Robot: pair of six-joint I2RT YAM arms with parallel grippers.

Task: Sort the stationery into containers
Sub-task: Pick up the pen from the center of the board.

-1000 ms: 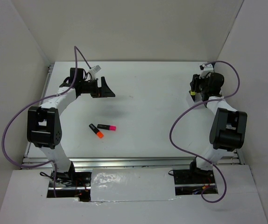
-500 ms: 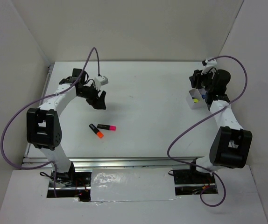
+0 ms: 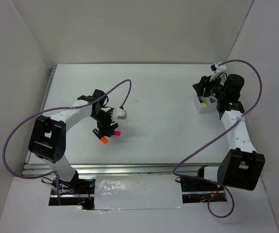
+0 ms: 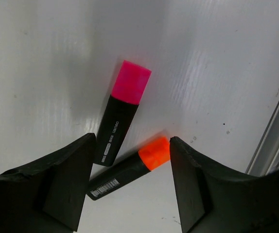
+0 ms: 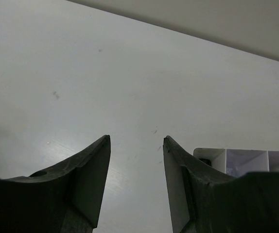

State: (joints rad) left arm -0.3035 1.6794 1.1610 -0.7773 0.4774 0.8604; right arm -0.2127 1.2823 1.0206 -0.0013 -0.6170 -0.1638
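Observation:
Two short black highlighters lie side by side at the table's front left, one with a pink end (image 4: 122, 114) and one with an orange end (image 4: 130, 167). In the top view the orange end (image 3: 103, 140) and pink end (image 3: 116, 132) peek out under my left gripper (image 3: 105, 130). The left gripper (image 4: 132, 141) is open and low over them. Its fingers straddle the orange highlighter, whose cap sits close to the right finger (image 4: 193, 184). My right gripper (image 5: 136, 138) is open and empty, just left of the white divided container (image 5: 246, 160). The container (image 3: 200, 109) holds yellow and blue stationery.
A metal rail (image 4: 275, 131) runs along the table's front edge, close to the highlighters. White walls enclose the table on three sides. The left arm's purple cable (image 3: 115, 90) loops above the table, and the right arm's cable (image 3: 193, 143) hangs over the right side.
My left arm swung from the back left down over the two highlighters, and its jaws narrowed. My right arm rose, uncovering more of the white container.

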